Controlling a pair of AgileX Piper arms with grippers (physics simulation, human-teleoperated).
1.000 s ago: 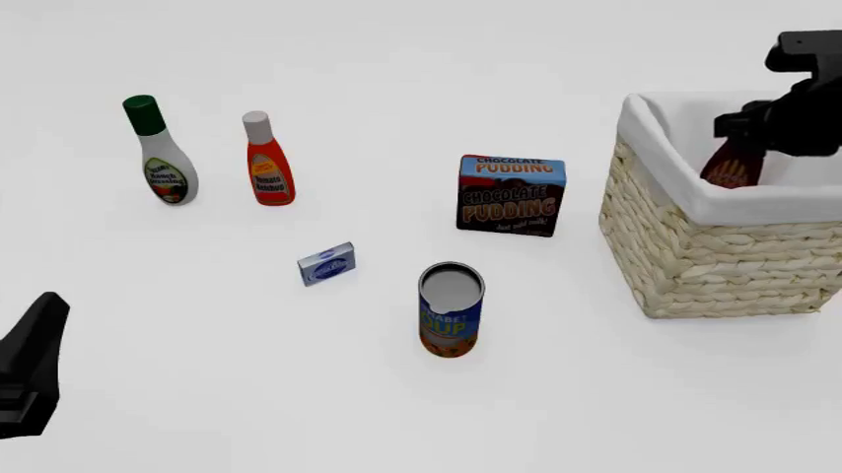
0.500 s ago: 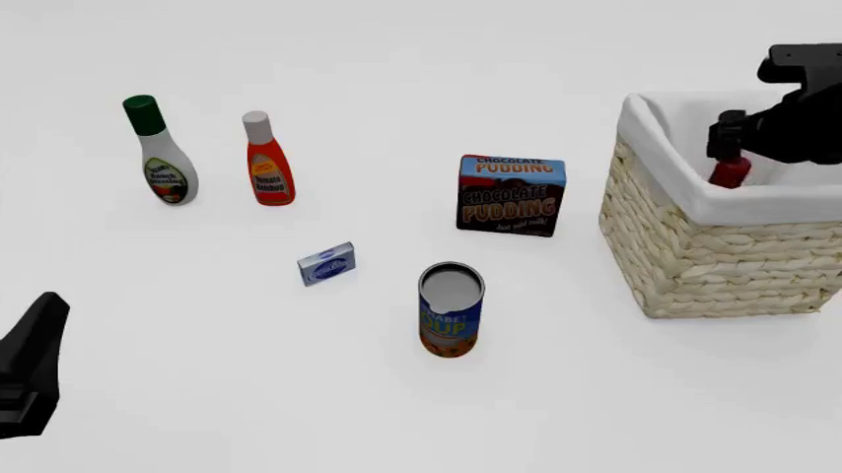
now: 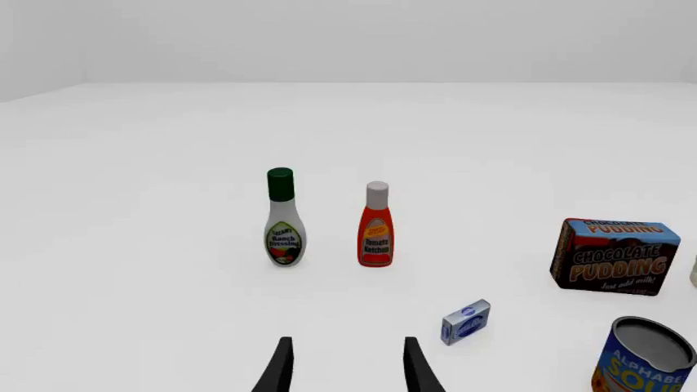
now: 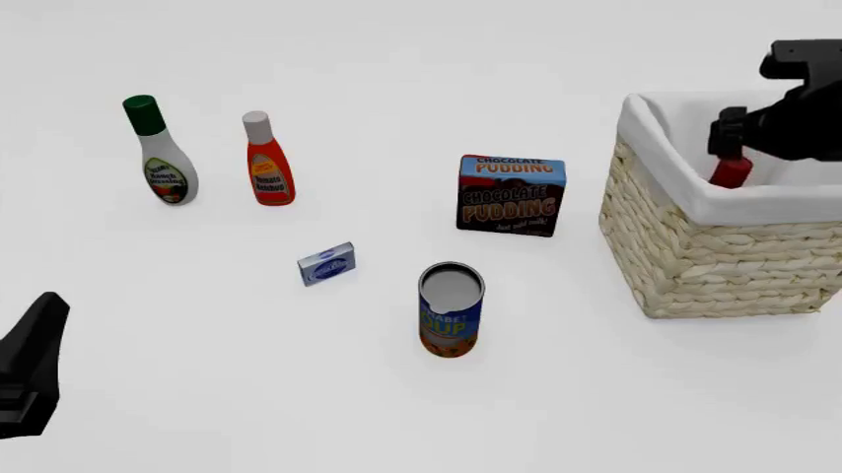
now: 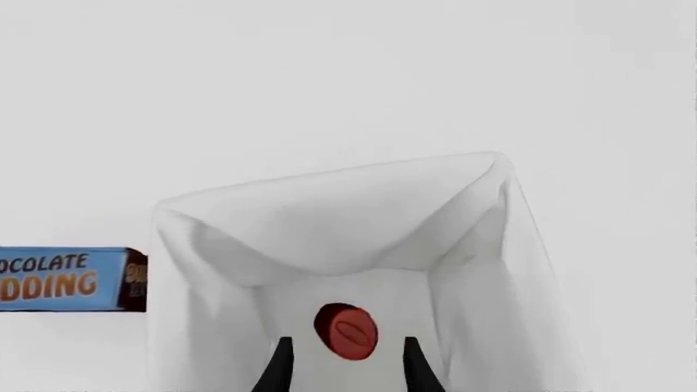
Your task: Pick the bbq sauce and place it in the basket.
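The bbq sauce (image 4: 731, 173) stands inside the wicker basket (image 4: 711, 258) at the right. Only its red cap shows above the white lining in the front view. My right gripper (image 4: 728, 136) hovers just above that cap, open and not touching it. In the right wrist view the cap (image 5: 346, 331) sits below and between the spread fingertips of the right gripper (image 5: 346, 367), inside the basket's white lining (image 5: 326, 220). The left gripper (image 4: 30, 374) rests low at the near left, open and holding nothing; its view shows the left gripper (image 3: 346, 371) over bare table.
A white bottle with a green cap (image 4: 161, 153) and an orange-red bottle (image 4: 268, 160) stand at the far left. A chocolate pudding box (image 4: 512, 195) stands beside the basket. A soup can (image 4: 451, 309) and a small blue packet (image 4: 327, 263) sit nearer.
Two seconds ago the right gripper held the bottle tilted over the basket. The bottle has since dropped upright into the basket and the fingers have let go. The left arm stayed still.
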